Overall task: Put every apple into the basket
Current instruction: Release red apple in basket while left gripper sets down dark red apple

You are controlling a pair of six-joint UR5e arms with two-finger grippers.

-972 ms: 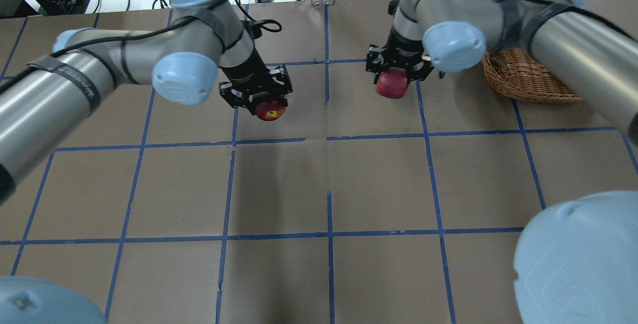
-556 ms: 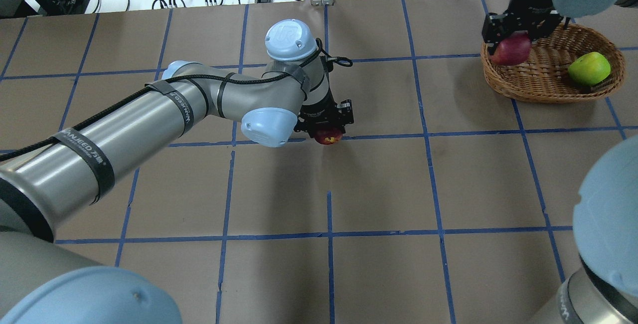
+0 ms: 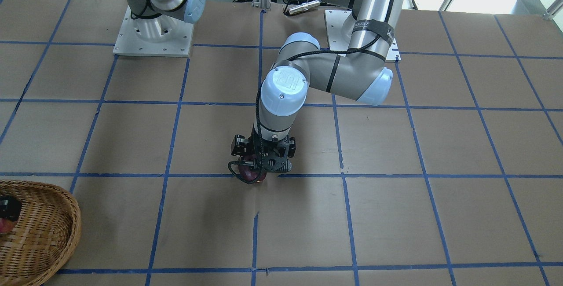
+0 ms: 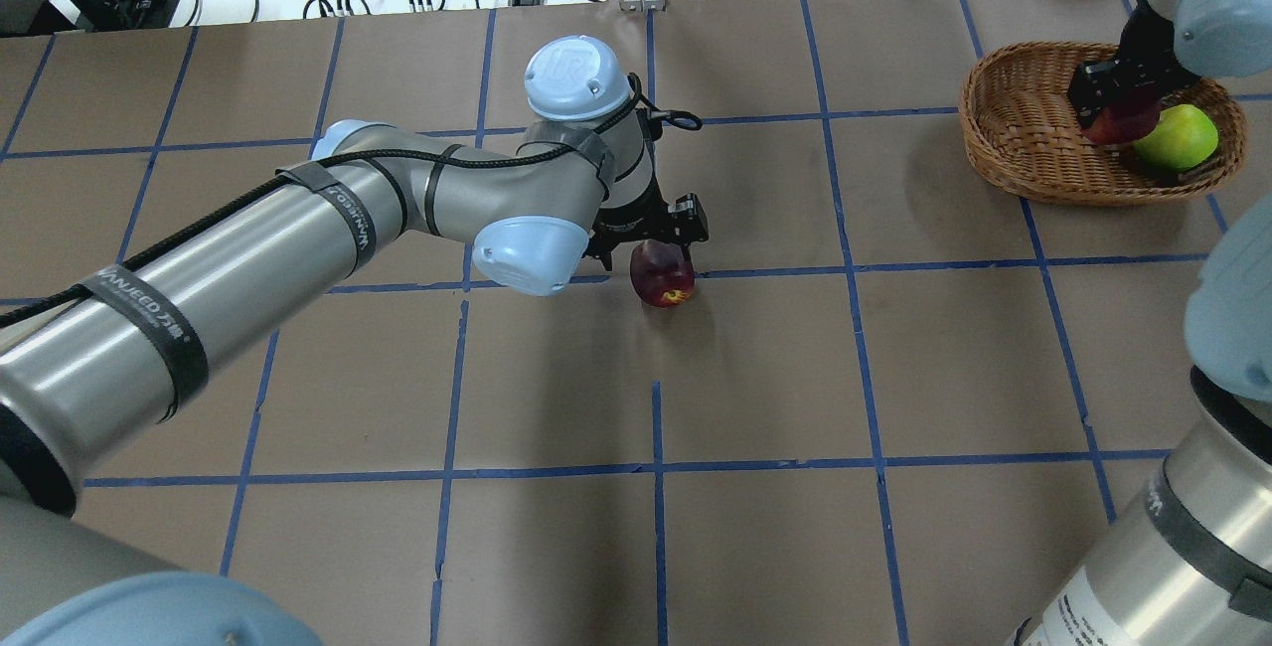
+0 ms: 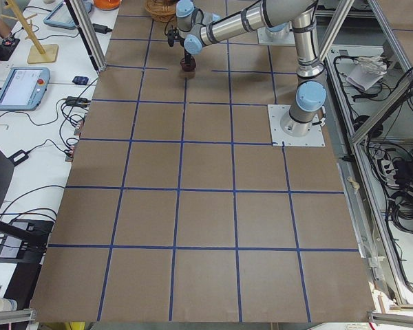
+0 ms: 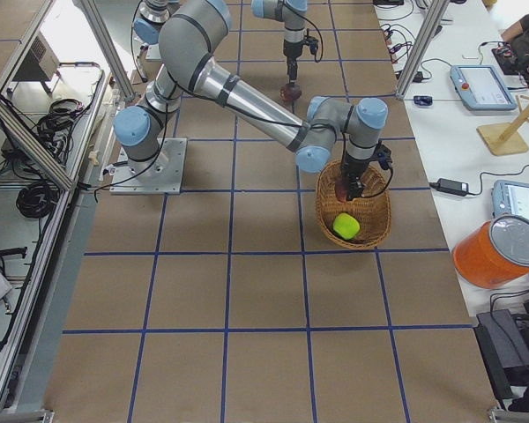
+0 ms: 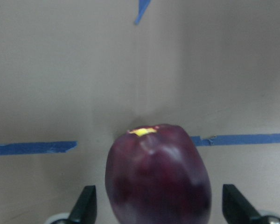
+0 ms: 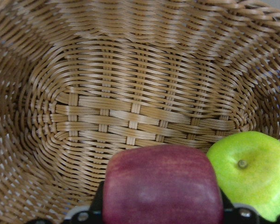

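Wicker fills the right wrist view: the basket (image 8: 130, 93) is seen from inside, and two apples are found within it. The green apple (image 8: 252, 168) is lying on the woven floor at the lower right. The dark red apple (image 8: 162, 184) is held just beside it, clamped on both sides by the right gripper (image 8: 161, 210), whose fingers (image 8: 95, 205) are pressed against its flanks. Whether this apple is resting on the floor cannot be told.

From overhead, the basket (image 4: 1024, 164) is placed at the table's (image 4: 755, 378) far right corner. The right gripper (image 4: 1121, 114) is lowered inside the rim, with the green apple (image 4: 1178, 136) to its right. In the front-facing view only a slice of the basket (image 3: 66, 215) is shown at the lower left edge, and its contents are mostly cut off.

The yellow-patched apple (image 4: 663, 273) is outside the basket and well apart from it, set on the table near its middle, on a line of blue tape (image 4: 944, 263). The left gripper (image 4: 656, 248) is positioned directly over it. It can be seen below the gripper from overhead. In the left wrist view the fingers (image 7: 86, 207) are seen spread wide, with a clear gap on either side of the apple (image 7: 157, 177), so it is not gripped.
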